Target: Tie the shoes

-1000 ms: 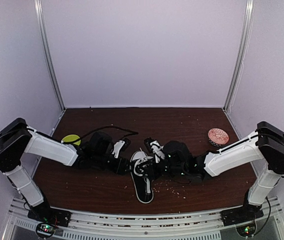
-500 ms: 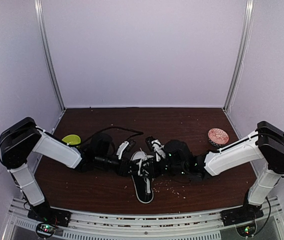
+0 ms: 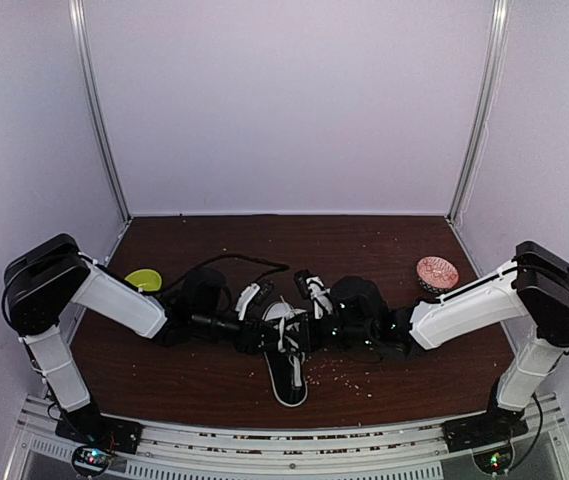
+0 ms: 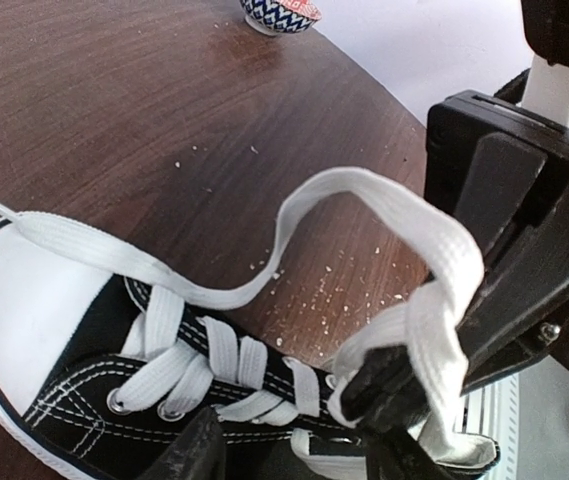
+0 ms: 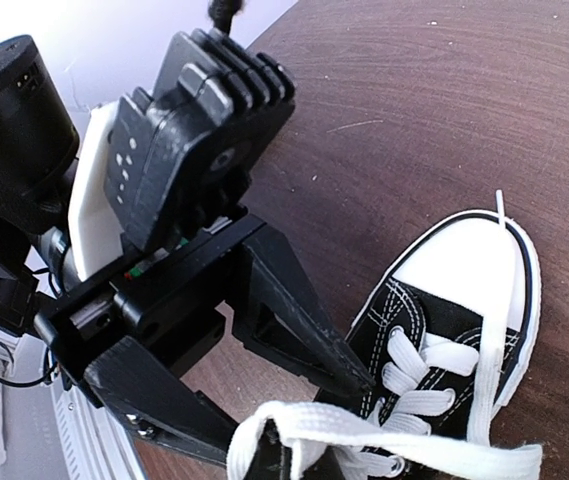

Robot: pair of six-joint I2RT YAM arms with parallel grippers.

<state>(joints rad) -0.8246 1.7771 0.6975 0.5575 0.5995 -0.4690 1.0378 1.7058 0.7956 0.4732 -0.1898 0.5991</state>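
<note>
The black sneaker (image 3: 290,378) lies mid-table, with its white toe cap toward the far edge. In the left wrist view the shoe (image 4: 64,405) sits under my left gripper (image 4: 299,458). Its jaws are open and straddle the laced upper without holding anything. My right gripper (image 5: 294,462) is shut on a loop of white lace (image 5: 404,440) above the shoe (image 5: 434,300). The lace (image 4: 364,195) arcs from the toe cap up to the right gripper's fingers (image 4: 509,230). The left gripper's fingers (image 5: 284,325) spread wide beside that loop. In the top view the left gripper (image 3: 270,332) and right gripper (image 3: 301,327) meet over the shoe.
A yellow-green object (image 3: 142,279) lies at the left by the left arm. A small patterned bowl (image 3: 436,272) stands at the right and shows in the left wrist view (image 4: 279,12). Crumbs (image 3: 349,376) are scattered right of the shoe. A black cable (image 3: 234,260) loops behind the left arm.
The left gripper has moved slightly right, closer to the right gripper. The right gripper has stayed over the shoe with the lace.
</note>
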